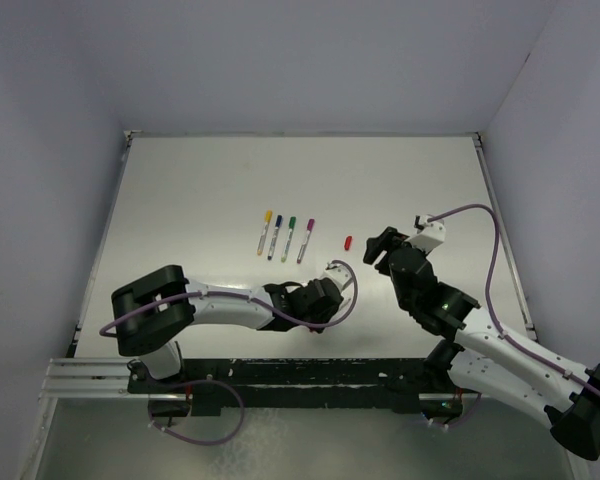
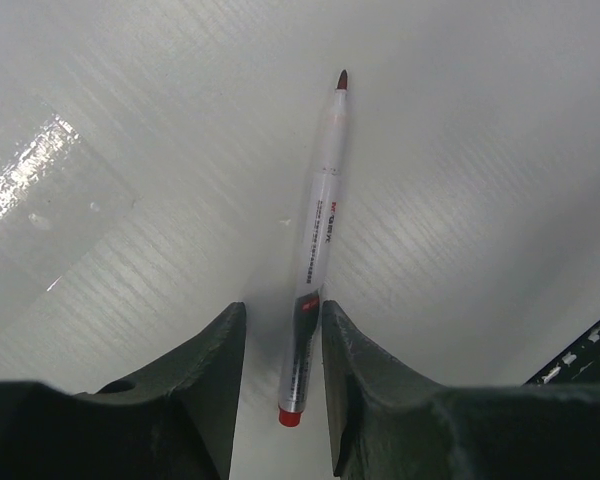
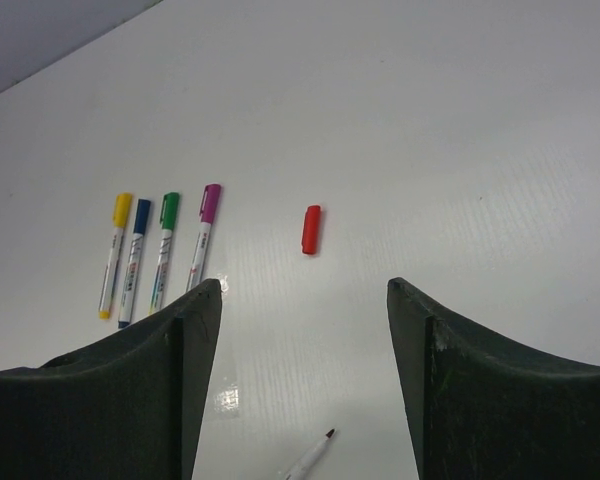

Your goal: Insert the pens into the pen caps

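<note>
**Top view.** A white table (image 1: 180, 180) with walls on the left, far and right sides. Four capped pens (image 1: 285, 237) lie in a tight row near the middle, long axes running near to far and coloured caps at the far ends. The red cap (image 1: 347, 242) lies alone to their right, apart from them. The left gripper (image 1: 332, 275) sits near and just right of the row. The right gripper (image 1: 372, 248) is just right of the red cap. Bare table stretches beyond the row to the far edge and out to both sides. From here I cannot tell how the fingers stand.

**Left wrist view.** The left gripper (image 2: 284, 305) has its fingers (image 2: 215, 380) narrowly apart, with the red pen (image 2: 320, 215) lying between them. The pen sits close against the right-hand finger, and a clear gap shows on the other side, so it is not clamped. The uncapped dark red tip points away from the camera, leaning slightly right, and the red tail end sits back between the fingers. There is open table all round the tip.

**Right wrist view.** The right gripper (image 3: 300, 290) has its fingers (image 3: 180, 380) wide apart, holding and touching nothing. The red cap (image 3: 311, 229) lies ahead between them, upright in the frame and well clear. The capped pens (image 3: 163, 250) are to the left, in the order yellow, blue, green, purple. The red pen's tip (image 3: 315, 455) shows at the bottom edge, pointing up and to the right.
</note>
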Robot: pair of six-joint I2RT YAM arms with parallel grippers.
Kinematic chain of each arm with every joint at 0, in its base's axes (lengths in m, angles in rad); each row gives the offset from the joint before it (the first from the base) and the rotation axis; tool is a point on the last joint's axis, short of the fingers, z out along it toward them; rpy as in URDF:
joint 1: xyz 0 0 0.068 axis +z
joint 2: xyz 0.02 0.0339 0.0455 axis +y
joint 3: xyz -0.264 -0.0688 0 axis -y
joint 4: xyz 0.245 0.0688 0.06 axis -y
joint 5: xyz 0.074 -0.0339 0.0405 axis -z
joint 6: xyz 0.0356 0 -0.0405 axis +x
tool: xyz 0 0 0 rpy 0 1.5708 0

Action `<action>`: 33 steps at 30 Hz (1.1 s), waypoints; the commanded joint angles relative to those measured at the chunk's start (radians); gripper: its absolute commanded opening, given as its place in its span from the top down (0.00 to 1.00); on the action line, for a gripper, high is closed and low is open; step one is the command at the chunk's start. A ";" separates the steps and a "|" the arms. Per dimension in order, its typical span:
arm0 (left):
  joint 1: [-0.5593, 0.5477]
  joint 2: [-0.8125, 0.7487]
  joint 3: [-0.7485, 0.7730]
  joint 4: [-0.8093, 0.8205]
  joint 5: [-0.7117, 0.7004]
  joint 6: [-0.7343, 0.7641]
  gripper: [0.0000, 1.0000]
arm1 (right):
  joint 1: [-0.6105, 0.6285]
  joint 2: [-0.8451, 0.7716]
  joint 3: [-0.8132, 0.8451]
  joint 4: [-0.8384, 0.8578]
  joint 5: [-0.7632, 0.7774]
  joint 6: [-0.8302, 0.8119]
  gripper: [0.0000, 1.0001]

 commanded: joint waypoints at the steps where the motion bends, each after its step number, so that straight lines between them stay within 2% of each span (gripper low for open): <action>1: -0.009 0.018 0.035 -0.105 -0.042 -0.037 0.62 | -0.002 -0.011 -0.002 0.034 0.008 0.019 0.31; 7: -0.013 0.015 0.033 -0.150 -0.046 -0.030 0.64 | -0.003 -0.021 0.003 0.032 0.007 0.020 0.32; 16: -0.019 0.071 0.032 -0.130 -0.027 -0.005 0.68 | -0.002 -0.022 0.002 0.031 0.005 0.021 0.32; 28: -0.020 0.103 0.037 -0.142 -0.016 0.009 0.68 | -0.002 -0.021 0.005 0.034 0.004 0.020 0.33; 31: -0.020 0.108 0.035 -0.162 -0.015 0.003 0.74 | -0.003 -0.024 0.003 0.034 0.005 0.023 0.33; 33: -0.020 0.113 0.030 -0.167 -0.010 -0.002 0.81 | -0.002 -0.025 0.001 0.034 0.005 0.026 0.33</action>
